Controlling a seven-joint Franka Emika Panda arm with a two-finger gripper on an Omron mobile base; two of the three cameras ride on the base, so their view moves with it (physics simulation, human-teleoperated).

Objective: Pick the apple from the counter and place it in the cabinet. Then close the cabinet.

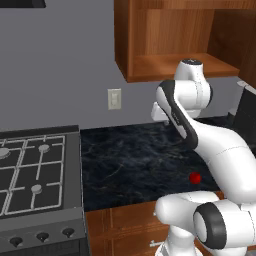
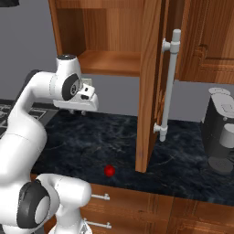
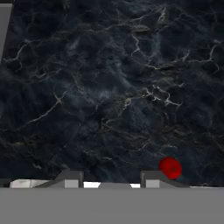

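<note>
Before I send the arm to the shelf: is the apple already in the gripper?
No. The apple lies on the counter near its front edge, while the gripper hangs above the counter, holding nothing.

Grey wall (image 1: 60, 60) with a pale switch plate (image 1: 114, 98) behind a gas stove (image 1: 35, 170).

Under my hand the black marble-veined tabletop (image 3: 109, 87) looks polished and glossy, its pale veins showing sharply. The tiny round red apple (image 3: 170, 168) on it is smooth with a faint sheen. The reddish-brown wooden wall cabinet (image 2: 109, 32) shows a satin grain, and its long silver bar handle (image 2: 169, 87) looks like brushed metal. My own arm's shells look like smooth white plastic.
</note>
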